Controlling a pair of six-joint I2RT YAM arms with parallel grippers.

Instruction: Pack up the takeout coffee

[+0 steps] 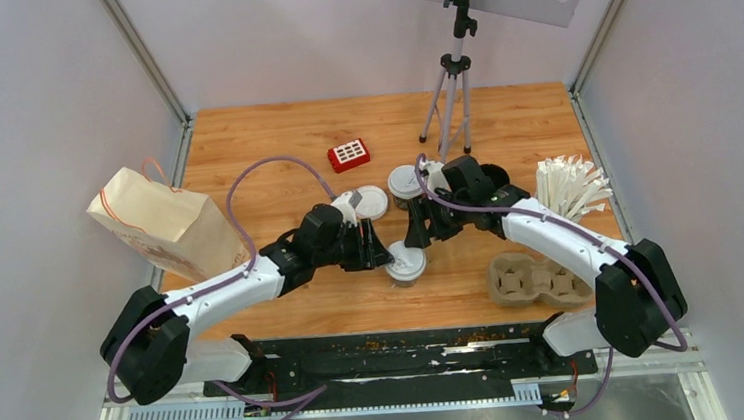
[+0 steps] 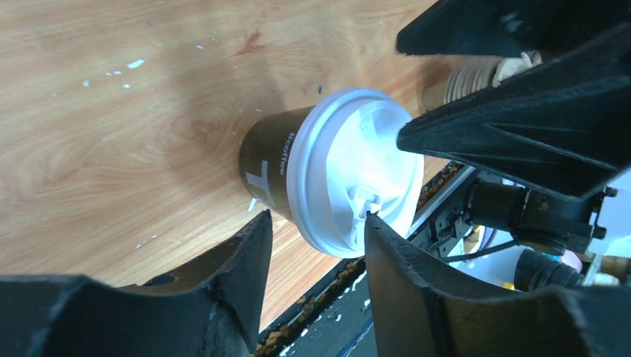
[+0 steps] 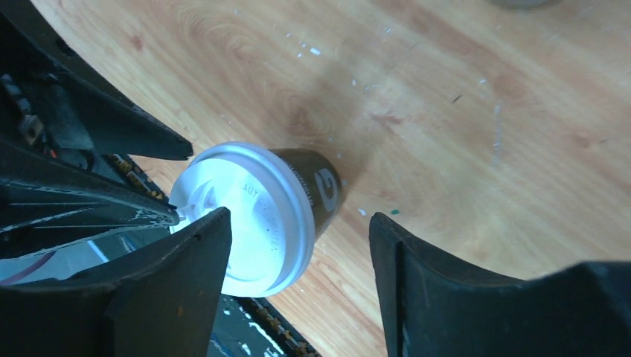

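Two sets of jaws stand spread, grasping nothing: the left gripper [image 2: 314,219] and right gripper [image 3: 298,217] flank one takeout coffee cup [image 1: 405,265] from either side. It stands upright close to the near edge of the table [image 1: 272,138], with bare wood beyond it. Pale print on its side reads "coffee" beside a large "T". Behind it are a second lidded cup [image 1: 370,202] and a loose white lid [image 1: 406,180]. The cardboard cup tray [image 1: 537,279] lies to its right.

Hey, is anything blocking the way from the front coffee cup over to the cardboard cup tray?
Nothing visible on the table: the wood between the front coffee cup and the cup tray is bare. The right arm does stretch above the tray's far edge, and the left tool and right tool both hover open at that cup.
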